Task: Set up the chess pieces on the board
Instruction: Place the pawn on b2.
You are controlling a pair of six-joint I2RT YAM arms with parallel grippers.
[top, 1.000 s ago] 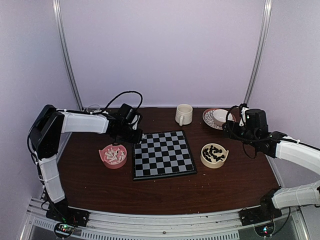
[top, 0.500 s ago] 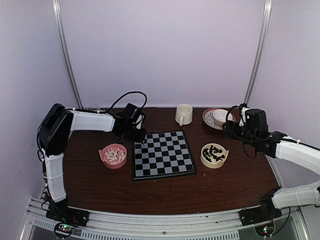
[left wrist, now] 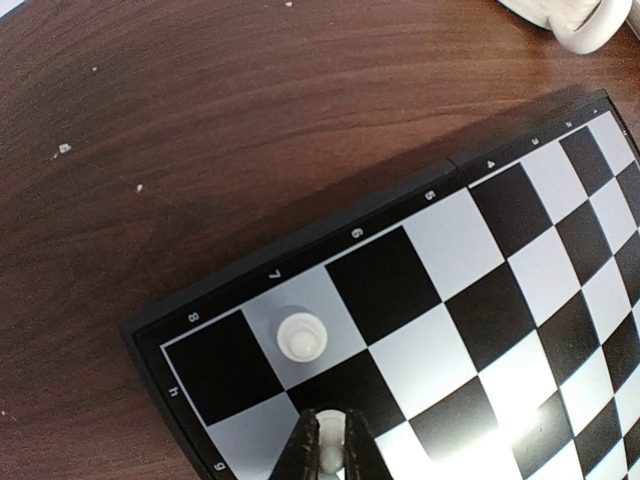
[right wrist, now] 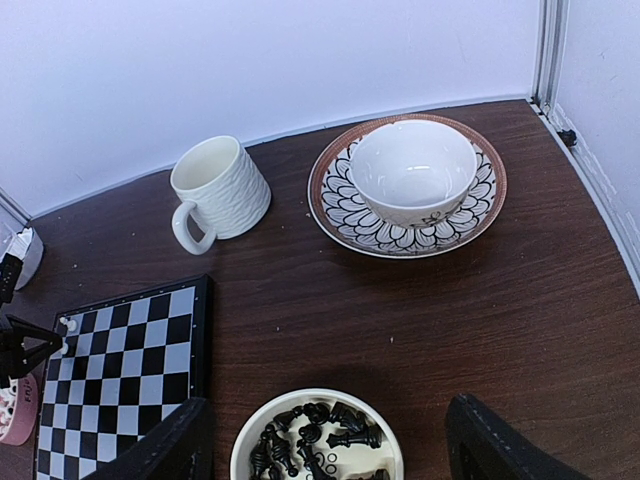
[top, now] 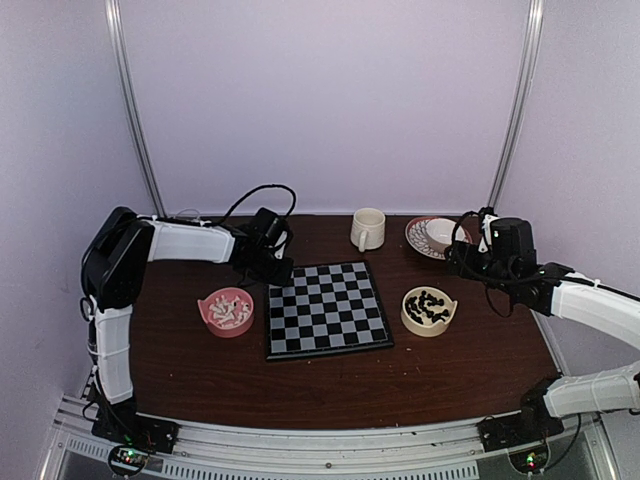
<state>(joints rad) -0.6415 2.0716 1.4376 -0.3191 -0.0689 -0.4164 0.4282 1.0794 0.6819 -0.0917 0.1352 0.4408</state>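
- A pink bowl (top: 210,298) is seen on the dark wooden table (top: 200,370), just left of the board (top: 327,308); loose white chess pieces (top: 230,312) are heaped inside it.
- The left gripper (top: 278,272) is held over the board's far-left corner. In the left wrist view its fingers (left wrist: 305,452) are drawn together, and a small white piece (left wrist: 329,452) is pinched between the tips. Whether that piece touches the board cannot be told.
- A standing white piece (left wrist: 300,337) is set upright on the pale square under the rim mark 7, next to the corner square.
- The board is laid flat mid-table, between the two bowls of pieces.
- A cream mug (top: 368,229) is stood upright behind the board's far-right corner.
- A cream bowl (top: 405,312) is placed just right of the board, and the black chess pieces (top: 428,306) are piled in it.
- A patterned plate (top: 418,236) is set at the far right of the table, with a white bowl (top: 442,233) resting on it.
- The right gripper (top: 460,258) is held above the table between the plate and the cream bowl, its jaws spread wide apart.
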